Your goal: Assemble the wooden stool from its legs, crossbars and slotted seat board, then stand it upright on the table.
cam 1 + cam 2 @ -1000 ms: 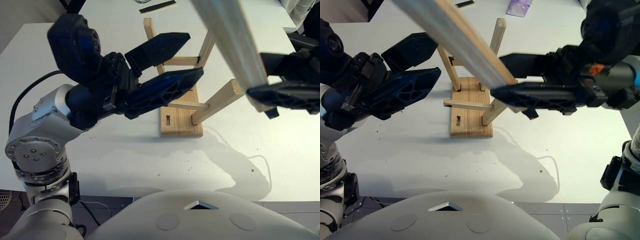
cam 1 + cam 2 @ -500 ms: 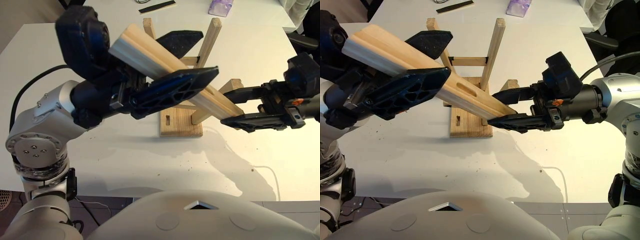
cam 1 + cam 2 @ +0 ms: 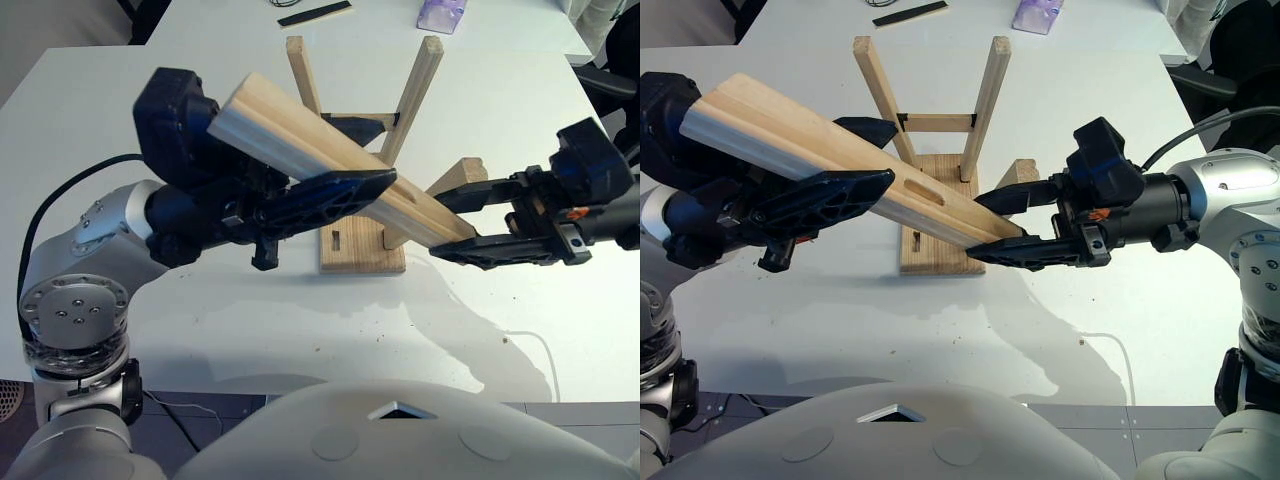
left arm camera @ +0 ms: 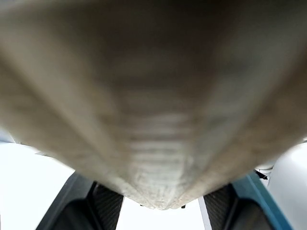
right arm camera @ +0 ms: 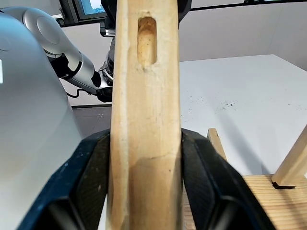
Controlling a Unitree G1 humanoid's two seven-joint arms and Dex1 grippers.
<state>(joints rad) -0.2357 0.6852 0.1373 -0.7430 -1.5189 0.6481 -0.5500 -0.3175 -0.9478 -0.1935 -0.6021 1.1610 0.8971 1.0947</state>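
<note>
A long wooden leg (image 3: pixel 790 130) with an oval slot hangs slanted above the table, carried by both arms. My left gripper (image 3: pixel 395 148) is shut on its upper half, one finger on each side of the wood (image 4: pixel 153 96). My right gripper (image 3: pixel 435 225) is shut on its lower end, with the black fingers (image 5: pixel 91 182) pressed against both faces of the leg (image 5: pixel 144 96). Under it the seat board (image 3: pixel 365 258) lies flat on the table. Two legs (image 3: pixel 300 75) (image 3: pixel 420 80) stand up from the board, joined by a crossbar (image 3: pixel 938 122). A third leg (image 3: pixel 1015 172) is partly hidden.
The white table (image 3: pixel 200 300) has open surface on the left and in front of the board. At the far edge lie a black strip (image 3: pixel 315 13) and a small purple bag (image 3: pixel 443 12). The thin shadow of an arm's cable (image 3: pixel 520 320) loops at the front right.
The right gripper swung the leg down from close to the camera and laid it between the left gripper's fingers. The left fingers, wide open before, have come together on the wood.
</note>
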